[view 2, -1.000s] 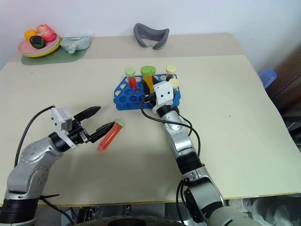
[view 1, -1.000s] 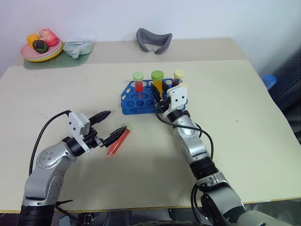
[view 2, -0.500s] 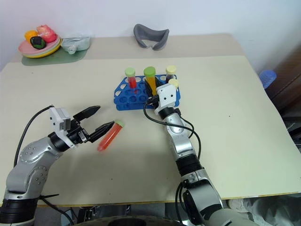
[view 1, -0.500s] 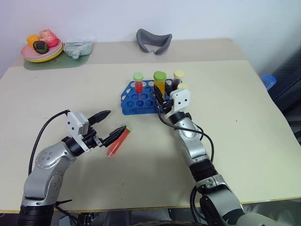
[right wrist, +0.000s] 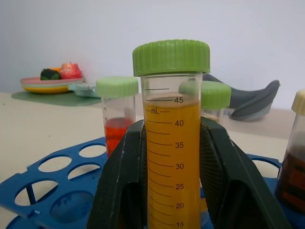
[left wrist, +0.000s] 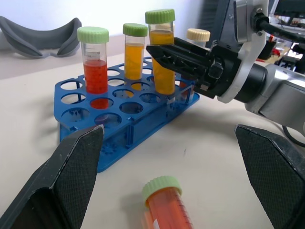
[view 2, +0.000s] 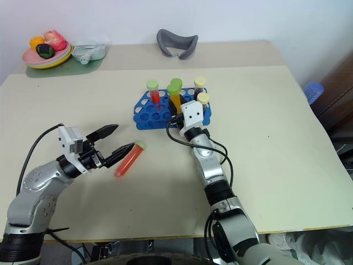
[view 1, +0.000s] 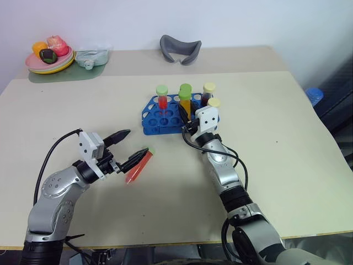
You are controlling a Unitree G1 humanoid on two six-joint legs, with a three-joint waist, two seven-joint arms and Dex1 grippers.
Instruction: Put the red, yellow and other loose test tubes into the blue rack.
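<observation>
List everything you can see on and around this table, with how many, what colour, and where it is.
Blue rack: one, blue, middle of the table.
Racked tubes: one red with a green cap, one yellow with a green cap, two dark with cream caps.
Yellow tube: one, green cap, gripped over the rack.
Loose red tube: one, lying on the table near the left gripper.
Plate of toy food: one, pink and yellow, far left corner.
Grey curved object: one, far edge.
Blue object: one, beyond the table's right edge.
Table: one, beige.
Left gripper: black, open beside the loose red tube.
Right gripper: black, shut on the yellow tube.
</observation>
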